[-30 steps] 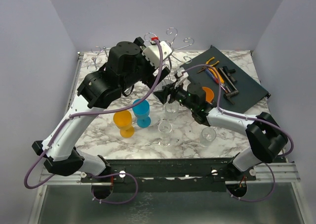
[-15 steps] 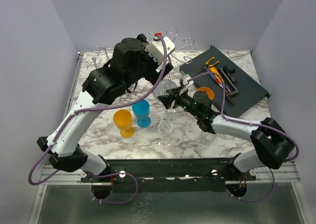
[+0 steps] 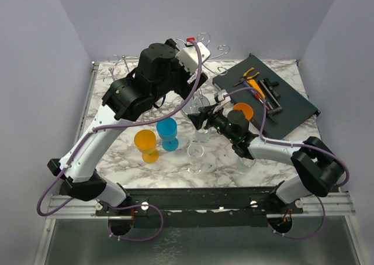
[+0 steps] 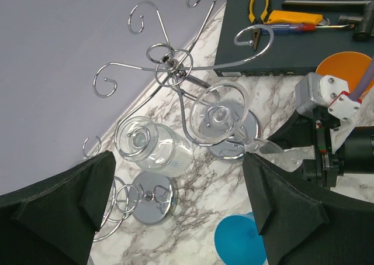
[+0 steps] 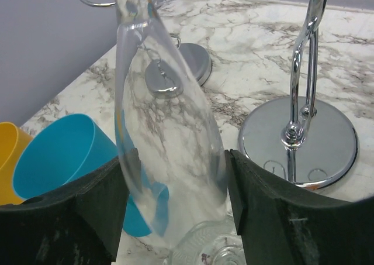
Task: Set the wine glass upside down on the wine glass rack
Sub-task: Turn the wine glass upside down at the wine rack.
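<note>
The wine glass [image 5: 169, 130] is clear and blurred, and its narrow end points up. It stands between the pads of my right gripper [image 5: 181, 171], which is opening around its bowl. From the left wrist view the same glass [image 4: 277, 151] shows beside the rack's round base [image 4: 234, 139]. The wine glass rack [image 4: 175, 66] is chrome wire with curled arms, and two clear glasses [image 4: 219, 116] [image 4: 143, 142] hang upside down on it. My left gripper [image 4: 178, 177] hovers high above the rack, open and holding nothing. In the top view my right gripper [image 3: 198, 117] sits just below the rack [image 3: 201, 42].
A blue cup [image 3: 168, 130] and an orange cup [image 3: 145, 144] stand left of the right gripper. Clear glasses [image 3: 196, 157] [image 3: 245, 159] stand near the front. A dark tray [image 3: 292, 110] with tools and an orange bowl [image 3: 242, 110] lies at the right. A second chrome rack [image 3: 117, 63] stands back left.
My left wrist has shifted toward the back right. The right arm has moved slightly down and toward the front right, and its jaws have widened slightly.
</note>
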`<state>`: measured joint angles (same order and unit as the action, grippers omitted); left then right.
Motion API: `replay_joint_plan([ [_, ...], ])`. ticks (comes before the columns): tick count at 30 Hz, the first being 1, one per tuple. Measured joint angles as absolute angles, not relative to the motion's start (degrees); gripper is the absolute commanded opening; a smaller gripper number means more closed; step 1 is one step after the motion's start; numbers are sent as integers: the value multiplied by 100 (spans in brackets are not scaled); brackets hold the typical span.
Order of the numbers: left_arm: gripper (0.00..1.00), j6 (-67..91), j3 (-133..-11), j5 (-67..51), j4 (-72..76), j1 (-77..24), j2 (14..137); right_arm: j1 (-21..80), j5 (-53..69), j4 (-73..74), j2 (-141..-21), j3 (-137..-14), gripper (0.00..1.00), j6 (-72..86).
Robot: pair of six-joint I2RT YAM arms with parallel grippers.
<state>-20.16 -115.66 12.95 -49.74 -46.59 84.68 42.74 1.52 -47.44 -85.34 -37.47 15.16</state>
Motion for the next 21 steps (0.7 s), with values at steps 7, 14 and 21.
replay_joint_plan([
  [7,99,-2018,-11579,1299,-4941,-4659,8484,4276,-40,-4353,-8558,-3815,81,1538],
  [14,99,-2021,-11592,1313,-4941,-4659,8538,4278,-145,-3555,-8077,-3839,82,1509],
  [21,97,-1946,-11780,1450,-4936,-4650,8733,4278,-301,-2069,-6838,-4383,83,1496],
])
